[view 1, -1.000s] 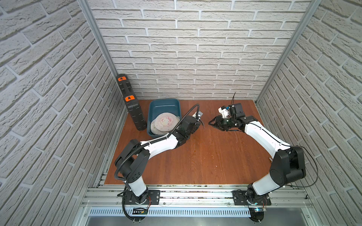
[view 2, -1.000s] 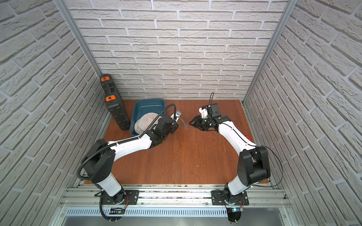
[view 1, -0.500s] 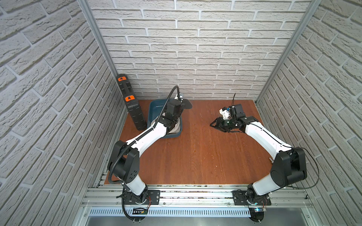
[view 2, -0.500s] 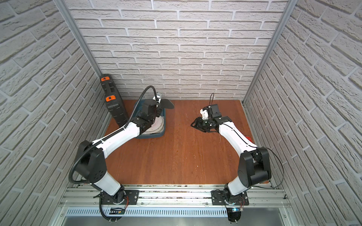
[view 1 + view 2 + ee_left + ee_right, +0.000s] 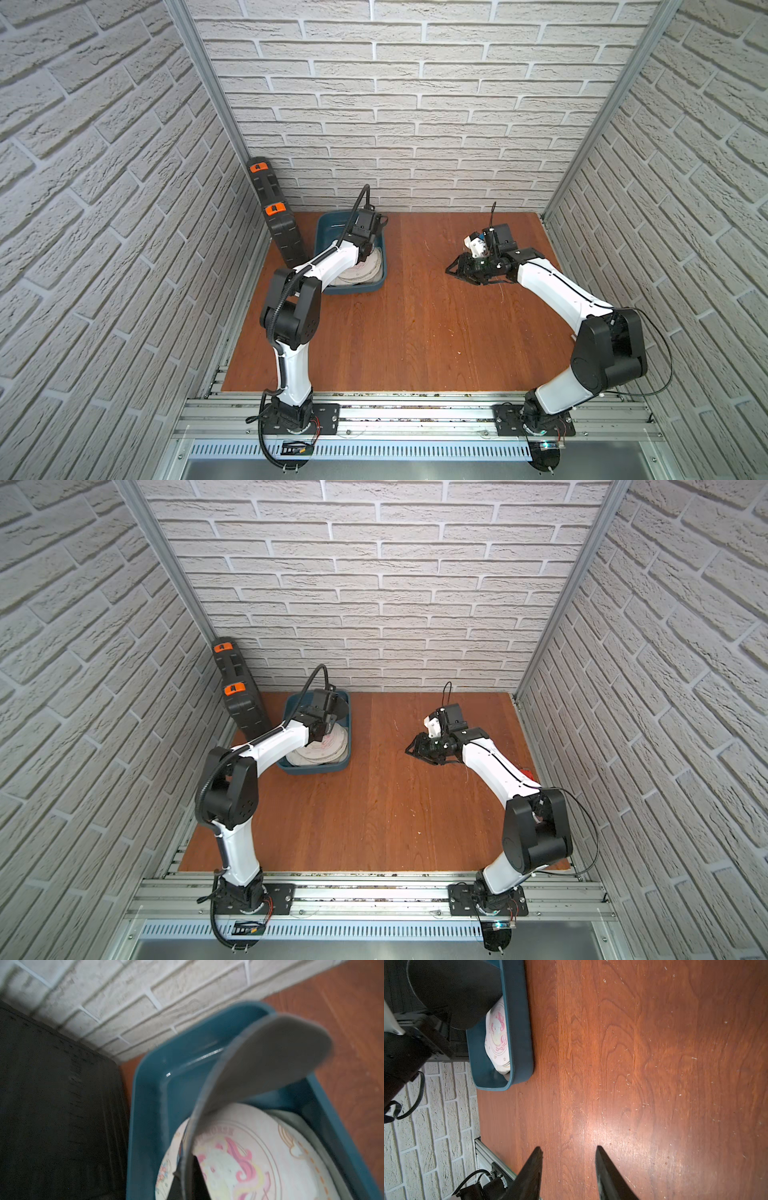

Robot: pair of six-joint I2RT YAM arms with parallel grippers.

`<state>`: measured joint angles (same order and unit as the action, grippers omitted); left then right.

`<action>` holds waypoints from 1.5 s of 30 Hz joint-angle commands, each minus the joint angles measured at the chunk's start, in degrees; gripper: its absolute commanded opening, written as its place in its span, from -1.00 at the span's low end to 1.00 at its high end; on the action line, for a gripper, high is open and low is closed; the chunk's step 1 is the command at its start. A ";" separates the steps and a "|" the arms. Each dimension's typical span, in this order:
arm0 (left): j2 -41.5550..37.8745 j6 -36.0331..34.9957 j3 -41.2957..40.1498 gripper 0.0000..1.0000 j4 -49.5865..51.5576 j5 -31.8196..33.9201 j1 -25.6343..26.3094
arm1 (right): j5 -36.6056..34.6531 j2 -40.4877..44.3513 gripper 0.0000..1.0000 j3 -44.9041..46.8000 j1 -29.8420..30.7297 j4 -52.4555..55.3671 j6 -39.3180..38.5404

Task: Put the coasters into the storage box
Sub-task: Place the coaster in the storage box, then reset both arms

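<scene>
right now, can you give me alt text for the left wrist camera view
The left claw pinches a grey coaster by its edge, and the coaster arches over the teal storage box. A unicorn-print coaster tops a pile inside the box; a black case stands beside it.

Teal storage box (image 5: 353,289), rounded corners and low walls, upright and open. Pastel-printed coasters (image 5: 239,1157) lie stacked flat inside, at its end nearer the robot (top print: a pink-maned cartoon animal). One more coaster (image 5: 270,1059), grey underside showing, hangs bent and tilted above the box's far end.
</scene>
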<state>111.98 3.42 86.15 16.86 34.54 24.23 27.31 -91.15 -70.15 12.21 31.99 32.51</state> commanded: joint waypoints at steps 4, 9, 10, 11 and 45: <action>-1.63 7.39 -4.20 -1.00 9.60 -0.99 1.61 | 0.89 -0.34 -0.15 1.41 -0.17 -0.69 -0.86; -2.52 9.02 -7.46 -1.00 12.25 -1.15 1.75 | 1.16 -0.37 -0.16 1.68 -0.17 -1.05 -0.78; -2.61 9.06 -7.89 -1.00 12.68 -1.15 1.86 | 1.17 -0.34 -0.15 1.77 -0.17 -1.04 -0.78; -2.65 9.16 -8.25 -1.00 13.05 -1.15 1.94 | 1.24 -0.34 -0.16 1.86 -0.17 -1.05 -0.78; -33.95 7.90 -35.09 0.96 -8.50 -3.68 3.88 | -47.57 10.85 1.00 12.00 -0.17 -12.36 -14.92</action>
<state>81.38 12.73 54.35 15.66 30.94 27.83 -8.25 -82.67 -60.86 12.21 27.18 21.85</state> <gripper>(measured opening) 0.983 0.999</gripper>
